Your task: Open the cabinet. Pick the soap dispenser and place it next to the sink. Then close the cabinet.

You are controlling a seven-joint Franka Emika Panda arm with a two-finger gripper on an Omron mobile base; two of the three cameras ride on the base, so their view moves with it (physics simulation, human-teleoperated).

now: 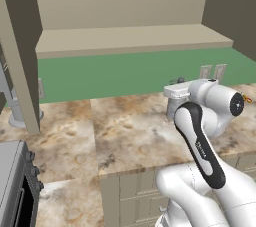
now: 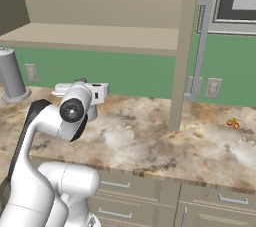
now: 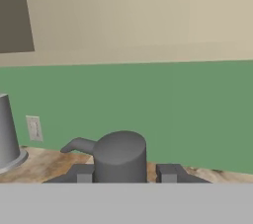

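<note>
- The gripper (image 3: 122, 174) grips the soap dispenser (image 3: 118, 156) between its two fingers, jaws spread wide around the bottle's sides; the grey cap and its spout pointing left rise above the fingertips (image 3: 168, 172) in the hand view.
- In the left base view the soap dispenser (image 1: 173, 107) shows as a pale grey cylinder under the white hand, low over the marbled counter (image 1: 125, 126); whether its base touches the stone cannot be told.
- The cabinet (image 1: 130, 36) stands open above the green wall; its beige shelf lies bare, and one door (image 1: 22, 66) juts out edge-on at the left.
- In the right base view the other door (image 2: 185, 51) stands edge-on too, its long silver handle (image 2: 200, 46) beside it, to the right of the arm.
- A large grey post with a flared base (image 2: 12, 77) stands on the counter to the left of the hand, well apart; the hand view cuts it off at the left edge.
- Wall outlets (image 1: 212, 72) sit on the green wall behind the hand.
- A small orange thing (image 2: 233, 123) lies on the counter at far right, too small to make out.
- A dark appliance (image 1: 17, 186) is cut off at the lower left of the left base view.
- The arm's own wrist hides part of the hand in the right base view.
</note>
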